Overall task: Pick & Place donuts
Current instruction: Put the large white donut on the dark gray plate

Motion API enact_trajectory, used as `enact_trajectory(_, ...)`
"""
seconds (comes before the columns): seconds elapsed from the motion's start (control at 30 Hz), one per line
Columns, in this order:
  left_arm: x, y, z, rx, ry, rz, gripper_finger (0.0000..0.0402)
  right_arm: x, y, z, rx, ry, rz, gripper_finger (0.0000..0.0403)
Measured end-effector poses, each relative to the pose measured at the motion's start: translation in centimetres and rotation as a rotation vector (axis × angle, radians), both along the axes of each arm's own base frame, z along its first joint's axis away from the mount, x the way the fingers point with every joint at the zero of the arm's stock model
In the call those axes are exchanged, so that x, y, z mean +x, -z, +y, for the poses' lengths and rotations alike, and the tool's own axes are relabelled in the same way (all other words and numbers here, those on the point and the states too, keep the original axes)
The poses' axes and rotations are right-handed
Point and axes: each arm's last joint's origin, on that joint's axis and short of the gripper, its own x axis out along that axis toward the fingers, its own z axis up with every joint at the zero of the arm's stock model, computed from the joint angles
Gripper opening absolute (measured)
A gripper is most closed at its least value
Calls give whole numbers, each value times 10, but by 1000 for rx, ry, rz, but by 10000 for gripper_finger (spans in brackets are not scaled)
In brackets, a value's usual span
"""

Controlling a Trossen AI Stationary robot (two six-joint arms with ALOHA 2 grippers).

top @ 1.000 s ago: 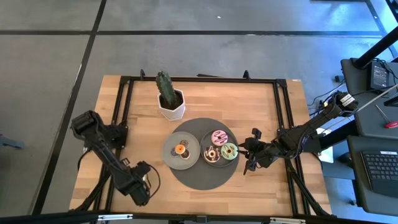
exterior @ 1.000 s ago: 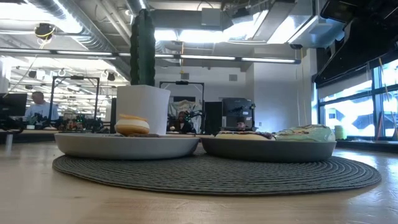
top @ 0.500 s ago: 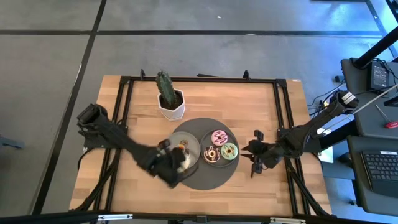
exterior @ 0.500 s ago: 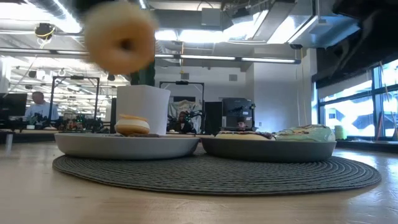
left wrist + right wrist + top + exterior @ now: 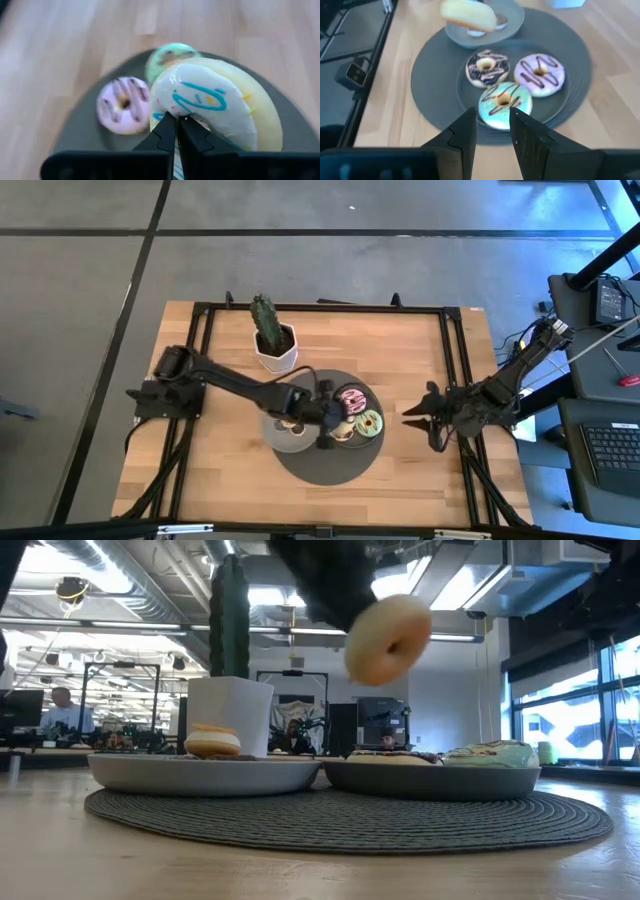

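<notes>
Now the left hand [image 5: 176, 131], clamped on the white-iced donut [image 5: 202, 102], hangs directly above the right plate [image 5: 372, 442], right hand [image 5: 428, 425] waiting half-open nearby

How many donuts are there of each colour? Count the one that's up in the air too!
White donut, held up by the left gripper: 1
Pink donut: 1
Green donut: 1
Brown donut: 1
Total: 4
</notes>
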Motion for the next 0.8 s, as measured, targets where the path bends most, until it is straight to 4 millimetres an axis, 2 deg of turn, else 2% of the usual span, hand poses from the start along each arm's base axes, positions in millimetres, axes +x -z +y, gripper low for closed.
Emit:
enact_trajectory(0.13,24,0,7,103,0,55,4,0,0,-1,-30,28,-18,118)
enact_trajectory(0.4,62,24,14,214,65,174,3,4,5,2,-74,24,10,118)
enact_trajectory(0.53,72,29,14,248,77,168,3,6,9,4,-92,23,30,118)
enact_trajectory(0.8,70,40,15,299,79,222,3,9,13,6,-115,23,49,118)
